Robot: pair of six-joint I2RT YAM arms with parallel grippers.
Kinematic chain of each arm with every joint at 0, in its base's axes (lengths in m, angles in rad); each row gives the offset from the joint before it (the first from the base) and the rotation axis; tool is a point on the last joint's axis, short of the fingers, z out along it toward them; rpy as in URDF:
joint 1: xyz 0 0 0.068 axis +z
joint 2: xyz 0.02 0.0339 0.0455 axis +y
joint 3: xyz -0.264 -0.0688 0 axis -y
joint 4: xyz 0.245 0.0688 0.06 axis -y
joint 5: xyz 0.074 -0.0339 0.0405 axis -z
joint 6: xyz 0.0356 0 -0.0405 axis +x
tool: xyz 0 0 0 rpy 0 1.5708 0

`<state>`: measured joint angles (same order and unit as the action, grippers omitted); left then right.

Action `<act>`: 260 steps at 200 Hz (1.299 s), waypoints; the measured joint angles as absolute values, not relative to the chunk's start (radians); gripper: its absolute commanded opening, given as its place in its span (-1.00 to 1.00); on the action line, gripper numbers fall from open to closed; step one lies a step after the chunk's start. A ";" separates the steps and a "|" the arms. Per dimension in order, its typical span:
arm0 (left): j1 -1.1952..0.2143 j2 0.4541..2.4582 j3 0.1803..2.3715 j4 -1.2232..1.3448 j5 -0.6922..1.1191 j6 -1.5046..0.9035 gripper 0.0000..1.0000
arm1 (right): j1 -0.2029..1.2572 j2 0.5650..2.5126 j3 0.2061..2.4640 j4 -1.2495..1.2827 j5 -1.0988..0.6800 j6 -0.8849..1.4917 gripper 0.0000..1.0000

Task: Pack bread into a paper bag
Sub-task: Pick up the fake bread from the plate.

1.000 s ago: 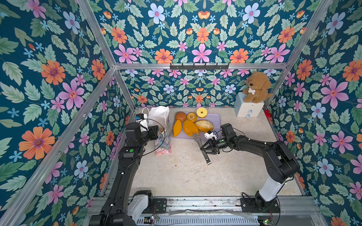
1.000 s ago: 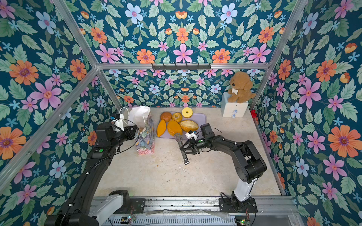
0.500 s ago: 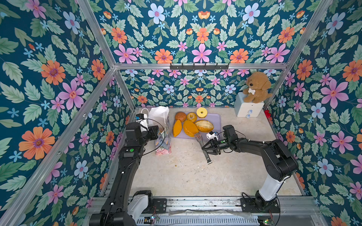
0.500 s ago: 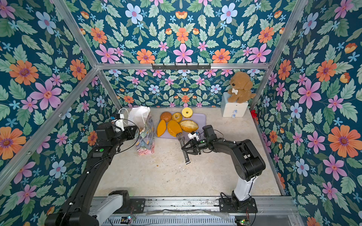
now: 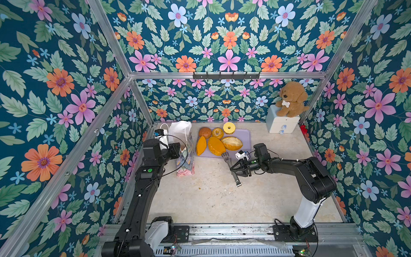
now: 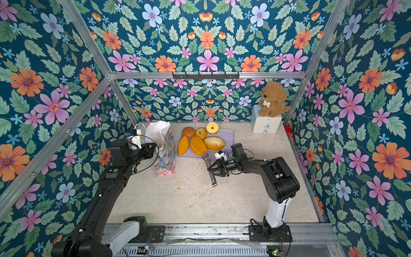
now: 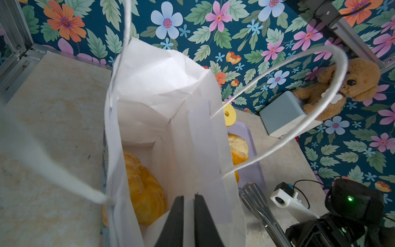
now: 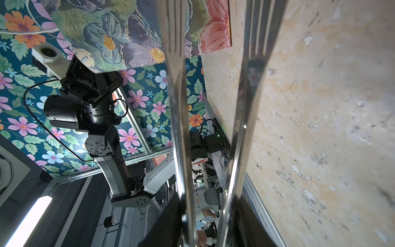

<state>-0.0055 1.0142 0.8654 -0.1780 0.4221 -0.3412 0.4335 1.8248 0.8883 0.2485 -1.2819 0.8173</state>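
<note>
The paper bag (image 5: 185, 153) (image 6: 165, 151) stands upright at the left, and my left gripper (image 7: 189, 197) is shut on its near rim. Inside it, on the white bottom, lies a knobbly golden ring of bread (image 7: 143, 188). More bread lies on a lilac tray (image 5: 245, 138): a brown bun (image 5: 204, 132), a golden ring (image 5: 217, 133), a yellow ring (image 5: 229, 128), two orange loaves (image 5: 215, 145) and a golden loaf (image 5: 231, 143). My right gripper (image 5: 239, 169) (image 8: 205, 203) is shut on metal tongs (image 5: 231, 168) (image 6: 210, 169). Their arms are apart and hold nothing. Their tips reach the tray's front edge by an orange loaf.
A brown plush dog (image 5: 291, 100) sits on a pale drawer box (image 5: 281, 122) in the back right corner. Flowered walls close in the left, back and right sides. The arm bases stand on a metal rail (image 5: 222, 231) at the front.
The right wrist has drifted slightly to the right with the tongs, whose tips stay at the tray's front edge. The left gripper and the bag have not moved.
</note>
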 measured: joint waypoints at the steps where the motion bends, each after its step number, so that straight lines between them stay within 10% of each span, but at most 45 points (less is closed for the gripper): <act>1: -0.006 1.015 0.865 -0.178 0.422 -0.341 -0.68 | 0.433 1.826 0.889 0.249 -1.282 0.817 -0.19; 260: -0.006 1.037 0.859 -0.156 0.429 -0.338 -0.68 | 0.423 1.977 0.966 0.404 -1.305 0.923 -0.21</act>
